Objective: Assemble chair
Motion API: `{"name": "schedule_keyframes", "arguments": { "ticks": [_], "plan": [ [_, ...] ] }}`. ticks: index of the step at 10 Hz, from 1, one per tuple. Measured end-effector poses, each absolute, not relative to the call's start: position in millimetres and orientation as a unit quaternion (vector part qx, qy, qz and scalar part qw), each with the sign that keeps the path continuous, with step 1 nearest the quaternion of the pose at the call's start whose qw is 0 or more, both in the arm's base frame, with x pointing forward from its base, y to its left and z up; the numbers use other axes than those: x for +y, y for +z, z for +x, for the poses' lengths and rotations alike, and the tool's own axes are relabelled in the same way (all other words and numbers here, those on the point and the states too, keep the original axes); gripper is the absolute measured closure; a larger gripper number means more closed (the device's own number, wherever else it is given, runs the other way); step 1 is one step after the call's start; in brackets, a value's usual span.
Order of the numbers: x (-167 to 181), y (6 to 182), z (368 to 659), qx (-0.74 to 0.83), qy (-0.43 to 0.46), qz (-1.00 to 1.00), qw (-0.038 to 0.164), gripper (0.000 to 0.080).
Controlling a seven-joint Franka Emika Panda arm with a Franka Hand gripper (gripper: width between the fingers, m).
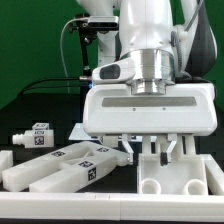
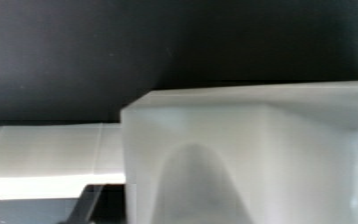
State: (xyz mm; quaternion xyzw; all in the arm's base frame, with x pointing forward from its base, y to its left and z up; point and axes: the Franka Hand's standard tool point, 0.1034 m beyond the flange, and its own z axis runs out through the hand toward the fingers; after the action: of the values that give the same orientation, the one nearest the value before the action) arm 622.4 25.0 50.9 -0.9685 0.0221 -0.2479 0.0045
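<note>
My gripper (image 1: 166, 150) hangs low at the front of the table, under the big white hand. Its fingers stand at the left edge of a white blocky chair piece (image 1: 176, 178) with round holes. In the wrist view that piece (image 2: 247, 150) fills the space between the jaws, blurred and very close, with one dark finger (image 2: 108, 205) against its edge. Long white bars with tags (image 1: 62, 166) lie side by side at the exterior view's lower left. A small pegged leg (image 1: 35, 135) lies behind them.
The black table (image 1: 50, 105) runs back to a green wall. Cables and the robot's arm stand behind the hand. A pale surface (image 2: 43, 150) shows beside the held piece in the wrist view.
</note>
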Motion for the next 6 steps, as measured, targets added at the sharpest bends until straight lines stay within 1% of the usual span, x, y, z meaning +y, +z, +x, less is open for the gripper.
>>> {"name": "schedule_keyframes", "arguments": {
  "ticks": [2, 3, 6],
  "plan": [
    [25.0, 50.9, 622.4, 0.022, -0.248, -0.969, 0.004, 0.0472],
    [25.7, 58.0, 628.0, 0.021, -0.274, -0.961, 0.002, 0.0472],
    [29.1, 56.7, 626.5, 0.019, -0.277, -0.961, 0.002, 0.0472]
  ]
}}
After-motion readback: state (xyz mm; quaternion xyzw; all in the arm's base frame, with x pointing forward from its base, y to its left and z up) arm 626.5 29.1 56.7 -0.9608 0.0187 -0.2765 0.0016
